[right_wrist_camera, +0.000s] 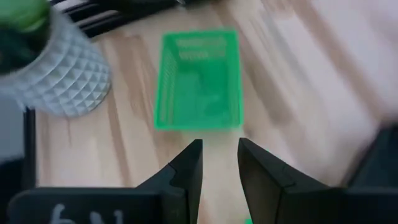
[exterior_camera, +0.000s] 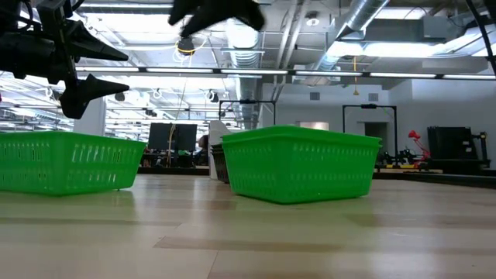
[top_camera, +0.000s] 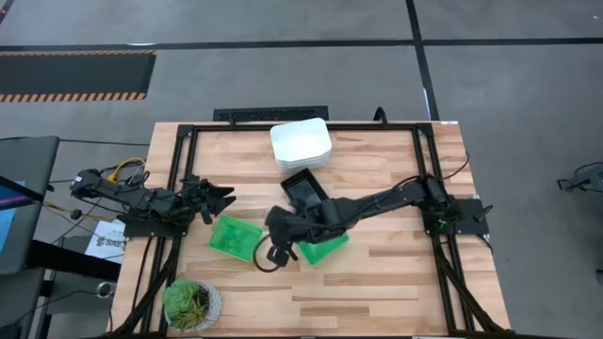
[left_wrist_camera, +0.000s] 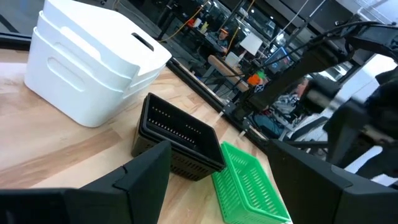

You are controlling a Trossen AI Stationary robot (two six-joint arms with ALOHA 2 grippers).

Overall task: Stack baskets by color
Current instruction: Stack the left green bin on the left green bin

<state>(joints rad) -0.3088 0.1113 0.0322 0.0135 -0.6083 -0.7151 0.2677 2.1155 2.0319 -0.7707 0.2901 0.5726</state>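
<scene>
Bare wood separates the two green baskets (top_camera: 236,235) (top_camera: 325,248); potted plant (top_camera: 192,305) crowds the corner

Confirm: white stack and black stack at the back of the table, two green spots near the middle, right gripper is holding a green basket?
Not quite. The right gripper holds nothing: the right wrist view shows its fingers apart and empty, with a green basket lying on the table ahead of them. The rest stands: white stack, black stack, green in two spots, the other at.
</scene>
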